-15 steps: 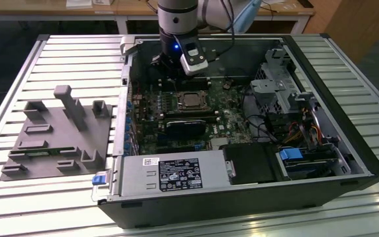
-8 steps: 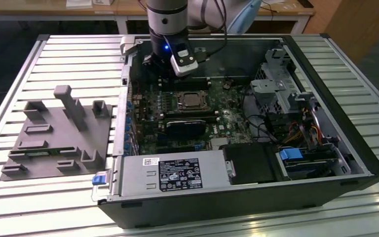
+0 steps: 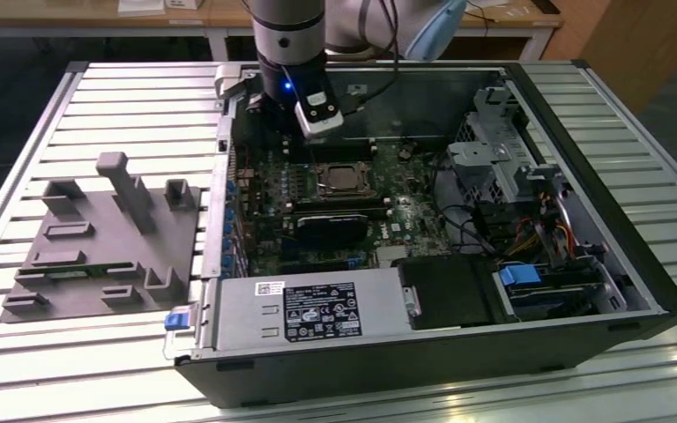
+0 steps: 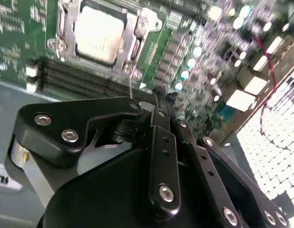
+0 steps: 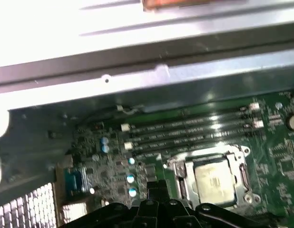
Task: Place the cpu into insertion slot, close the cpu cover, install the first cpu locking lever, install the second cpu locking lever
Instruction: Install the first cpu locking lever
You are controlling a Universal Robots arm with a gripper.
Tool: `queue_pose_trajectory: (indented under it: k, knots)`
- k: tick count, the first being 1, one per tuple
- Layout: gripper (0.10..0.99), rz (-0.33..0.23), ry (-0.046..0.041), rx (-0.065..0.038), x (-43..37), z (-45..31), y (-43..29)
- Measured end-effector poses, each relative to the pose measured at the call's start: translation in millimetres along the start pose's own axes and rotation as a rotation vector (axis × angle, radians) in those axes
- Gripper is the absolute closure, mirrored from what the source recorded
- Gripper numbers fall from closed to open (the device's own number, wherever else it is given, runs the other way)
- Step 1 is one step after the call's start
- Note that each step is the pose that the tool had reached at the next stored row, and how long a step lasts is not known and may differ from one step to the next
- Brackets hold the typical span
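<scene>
Under the tool (image 4: pixel 164 94) lies the slatted bench (image 3: pixel 138 97), carrying an open computer case (image 3: pixel 433 370) into which the arm reaches. The motherboard (image 4: pixel 23 28) is just beneath the tool, with the long memory slots (image 5: pixel 185 128) a little ahead of the fingertips. Just beyond them sits the insertion slot (image 3: pixel 320 179).

The cpu (image 4: pixel 97 33) lies flat in that slot, well clear of the tool. The cpu cover (image 4: pixel 65 23) appears folded down around it, so that the silver top shows through the window. By that reckoning the first two steps look done.

Whether either locking lever is latched I cannot tell. A thin metal rod (image 4: pixel 130 78) stands off the socket's near edge, toward the tool.

The tool's fingers are drawn together to a narrow tip, with nothing visible between them, and they hover above the board.

The exterior view gives the whole case and a grey fixture block (image 3: pixel 103 238) on the bench, well away from the tool. Both wrist views give the socket close, and the second wrist view gives the fingertips.
</scene>
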State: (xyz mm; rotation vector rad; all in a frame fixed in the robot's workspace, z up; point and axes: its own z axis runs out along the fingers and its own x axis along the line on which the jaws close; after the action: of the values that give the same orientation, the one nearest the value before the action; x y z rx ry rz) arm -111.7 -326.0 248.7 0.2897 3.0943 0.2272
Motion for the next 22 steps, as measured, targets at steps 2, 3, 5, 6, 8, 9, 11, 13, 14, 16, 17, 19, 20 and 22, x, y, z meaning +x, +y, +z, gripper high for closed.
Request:
queue_pose_trajectory:
  k: [2,3,5,6,8,9,11,13,14,16,17,19,20,22]
  knots:
    - [0.980,0.001,0.0060,-0.033,1.2,0.0,-0.3]
    - [0.980,0.002,0.0097,-0.051,1.7,-0.1,-0.5]
    - [0.980,0.004,0.0155,-0.083,2.5,-0.2,-0.7]
    - [0.980,0.004,0.0185,-0.099,2.6,-0.1,-0.8]
    - [0.980,0.005,0.0230,-0.124,2.6,-0.1,-0.8]
    - [0.980,0.005,0.0242,-0.130,2.6,-0.1,-0.8]
    - [0.980,0.005,0.0245,-0.132,2.3,0.0,-0.7]
    - [0.980,0.005,0.0246,-0.132,0.7,0.1,-0.4]
    - [0.980,0.005,0.0246,-0.132,-0.7,0.2,-0.2]
    - [0.980,0.005,0.0246,-0.132,-4.2,0.4,0.4]
    - [0.980,0.005,0.0246,-0.132,-6.4,0.5,0.9]
    - [0.980,0.005,0.0246,-0.132,-11.8,0.8,1.8]
    - [0.980,0.005,0.0246,-0.132,-15.1,1.0,2.4]
    - [0.980,0.005,0.0245,-0.132,-22.0,1.3,3.7]
